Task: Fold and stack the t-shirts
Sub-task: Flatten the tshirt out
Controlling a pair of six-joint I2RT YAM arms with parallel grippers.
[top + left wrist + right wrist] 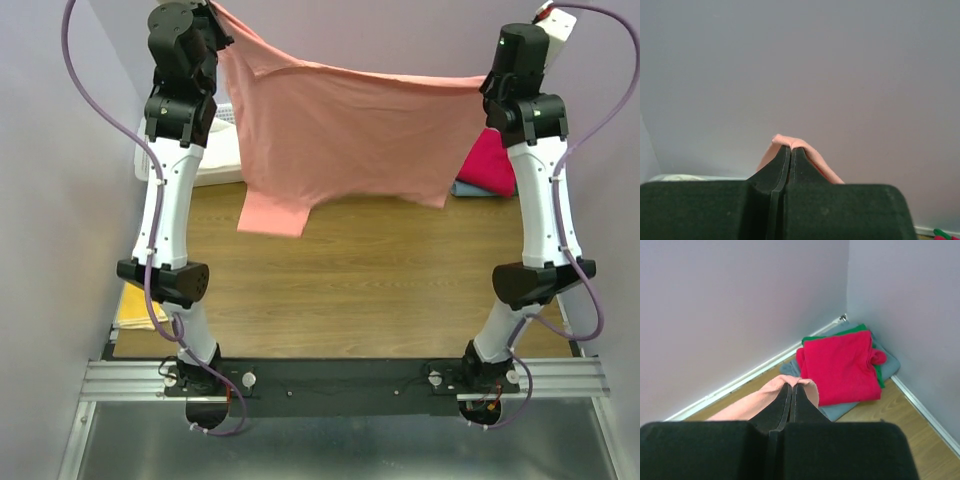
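Observation:
The salmon-pink t-shirt [345, 135] hangs stretched in the air between my two raised grippers, its lower edge and one sleeve dangling over the wooden table. My left gripper [213, 8] is shut on its top left corner; the cloth [812, 160] peeks over the closed fingertips [791, 148]. My right gripper [487, 80] is shut on the top right edge, cloth [747, 402] folded over the fingertips [791, 386]. A folded crimson-red shirt [842, 365] lies on a grey-blue one [887, 365] at the back right corner [490, 165]. A green layer shows between them.
A white plastic lattice basket [222, 150] stands at the back left, behind the left arm. A yellow flat thing [135, 310] lies on the table near its left edge. Lilac walls close the back and sides. The wooden table [350, 290] spreads below the hanging shirt.

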